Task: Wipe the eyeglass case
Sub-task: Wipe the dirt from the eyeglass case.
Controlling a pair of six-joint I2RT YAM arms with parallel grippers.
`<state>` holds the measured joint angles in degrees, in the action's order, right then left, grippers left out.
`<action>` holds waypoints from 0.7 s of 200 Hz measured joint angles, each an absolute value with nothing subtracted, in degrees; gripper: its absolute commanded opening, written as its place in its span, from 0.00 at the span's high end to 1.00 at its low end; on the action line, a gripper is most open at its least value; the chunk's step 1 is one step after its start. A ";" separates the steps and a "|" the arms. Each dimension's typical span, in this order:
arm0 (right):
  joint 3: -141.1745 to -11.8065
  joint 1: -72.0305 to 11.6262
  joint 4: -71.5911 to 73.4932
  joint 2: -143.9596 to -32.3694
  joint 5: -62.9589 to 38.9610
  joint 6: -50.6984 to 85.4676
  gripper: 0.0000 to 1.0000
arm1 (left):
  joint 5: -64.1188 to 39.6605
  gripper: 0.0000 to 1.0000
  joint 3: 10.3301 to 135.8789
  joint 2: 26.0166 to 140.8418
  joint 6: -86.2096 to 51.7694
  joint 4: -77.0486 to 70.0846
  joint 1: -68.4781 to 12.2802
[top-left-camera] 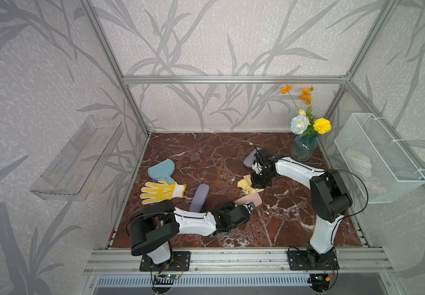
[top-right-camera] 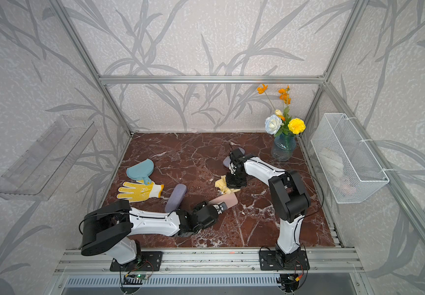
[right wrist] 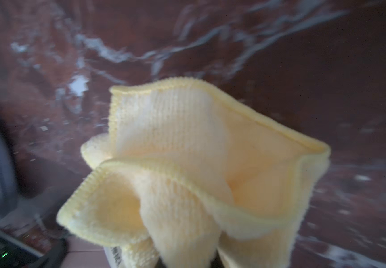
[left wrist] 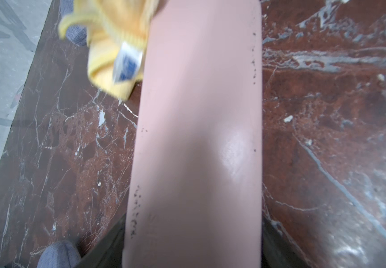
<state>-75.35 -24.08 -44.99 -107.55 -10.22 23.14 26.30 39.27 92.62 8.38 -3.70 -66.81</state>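
A pink eyeglass case lies low over the marble tabletop, with my left gripper shut on its near end. In the left wrist view the case fills the middle, with dark specks along its long edges, and the gripper clamps it from both sides. My right gripper points down, shut on a bunched yellow cloth. The cloth hangs against one side of the case's far end.
A purple case lies beside my left forearm and another purple case behind my right wrist. A yellow glove and blue mitt lie left. A flower vase stands back right, near a wire basket.
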 measured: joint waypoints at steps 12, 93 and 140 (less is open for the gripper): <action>-75.61 -23.29 -47.22 -107.59 -7.14 22.24 1.00 | 26.89 1.00 39.27 92.71 8.36 -3.68 -66.46; -79.79 -28.73 -44.88 -112.60 -9.34 17.34 1.00 | 26.02 1.00 40.62 93.38 5.58 -1.56 -66.08; -66.30 -26.55 -34.72 -104.79 -12.49 19.53 1.00 | 20.47 1.00 43.51 94.17 2.26 2.57 -65.87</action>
